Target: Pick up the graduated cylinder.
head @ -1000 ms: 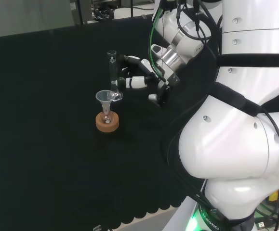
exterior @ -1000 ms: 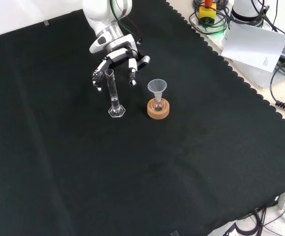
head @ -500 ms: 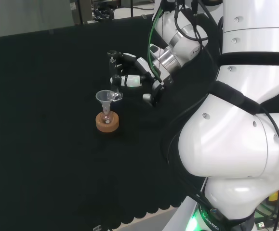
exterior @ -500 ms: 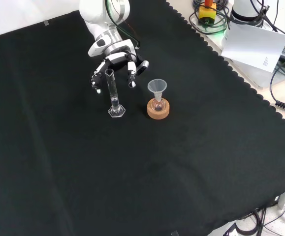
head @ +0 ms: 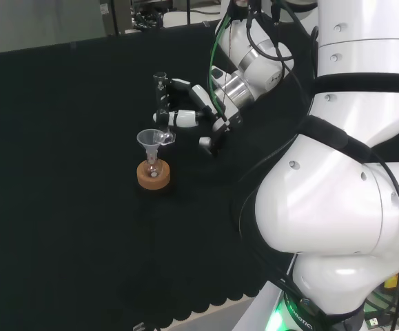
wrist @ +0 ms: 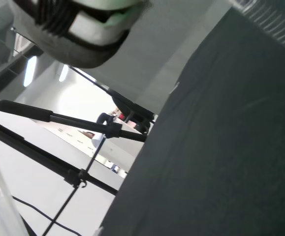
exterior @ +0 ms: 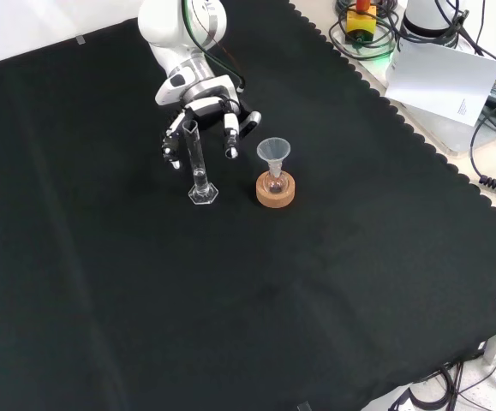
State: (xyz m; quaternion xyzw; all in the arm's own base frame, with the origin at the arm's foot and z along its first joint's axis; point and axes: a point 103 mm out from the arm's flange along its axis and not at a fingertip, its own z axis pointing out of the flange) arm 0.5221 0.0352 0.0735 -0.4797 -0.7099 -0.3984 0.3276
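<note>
My hand [exterior: 200, 103], fingers spread open, is closing in around the upright graduated cylinder [exterior: 198, 163], nearer than before. I am reading no legible print.

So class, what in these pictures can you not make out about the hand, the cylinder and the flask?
- Whether the hand touches the graduated cylinder: the front view leaves the gap unclear.
- The cylinder's liquid level: clear glass, too small.
- The flask under the funnel: its contents are too small to tell.
</note>
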